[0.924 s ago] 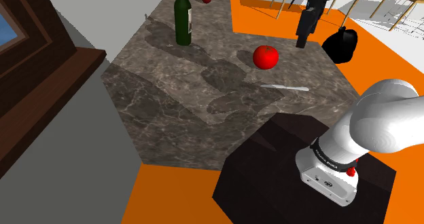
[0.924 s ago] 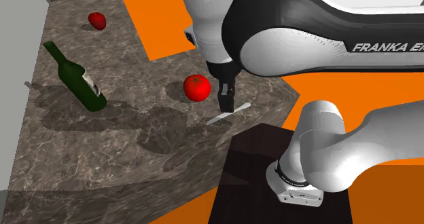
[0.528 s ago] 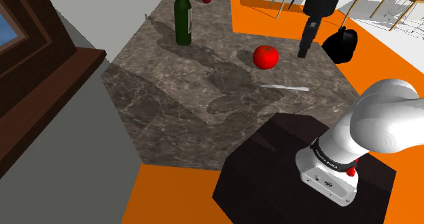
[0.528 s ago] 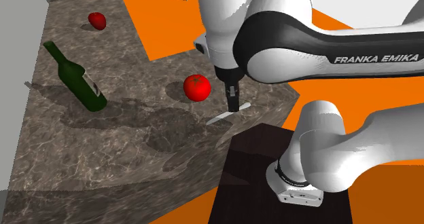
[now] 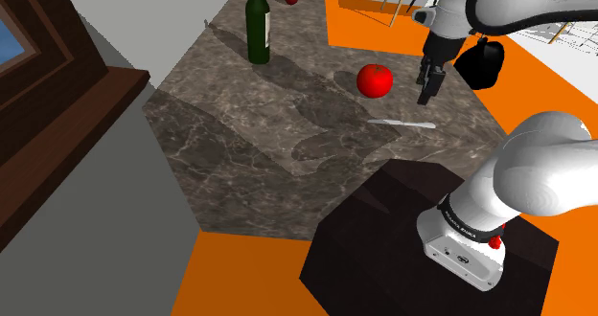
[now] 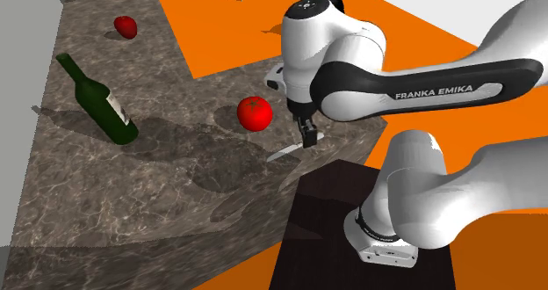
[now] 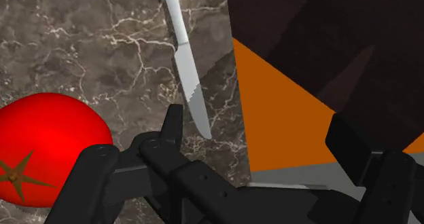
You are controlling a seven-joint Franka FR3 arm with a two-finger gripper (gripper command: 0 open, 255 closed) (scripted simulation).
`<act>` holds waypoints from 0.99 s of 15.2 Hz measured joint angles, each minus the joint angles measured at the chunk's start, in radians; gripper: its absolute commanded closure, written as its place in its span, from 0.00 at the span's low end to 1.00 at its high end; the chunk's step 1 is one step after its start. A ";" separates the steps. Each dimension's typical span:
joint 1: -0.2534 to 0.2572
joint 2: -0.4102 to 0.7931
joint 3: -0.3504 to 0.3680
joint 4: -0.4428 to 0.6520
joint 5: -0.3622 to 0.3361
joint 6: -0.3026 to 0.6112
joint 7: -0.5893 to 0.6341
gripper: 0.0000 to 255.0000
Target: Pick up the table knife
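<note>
My shoulder camera sits behind the stand (image 5: 383, 228), looking down across the counter (image 5: 230, 142). The second stands nearer, facing much the same way; both share the bottle (image 5: 258, 32), tomato (image 5: 375, 79) and knife (image 5: 401, 124). My wrist camera looks down, close over the knife.

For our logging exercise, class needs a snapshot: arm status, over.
Tool open, hovering over knife end, no contact. Knife flat on counter near its edge. Tomato close beside tool.

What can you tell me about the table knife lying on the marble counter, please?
The slim, pale grey, metallic-looking table knife lies flat on the dark veined marble counter, near its edge. Its blade has a smooth edge and tapers to a point; the handle is plain. A red tomato sits close by, apart from it. The open black gripper hovers above the blade end, not holding it.
</note>
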 measured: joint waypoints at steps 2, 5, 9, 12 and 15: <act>-0.004 0.021 -0.065 -0.030 -0.039 0.070 -0.079 0.00; -0.005 0.100 -0.178 -0.063 -0.099 0.206 -0.201 0.00; 0.037 0.248 -0.322 -0.059 -0.137 0.380 -0.357 0.00; 0.045 0.308 -0.370 -0.080 -0.156 0.468 -0.392 0.00; 0.052 0.359 -0.398 -0.095 -0.166 0.535 -0.400 0.00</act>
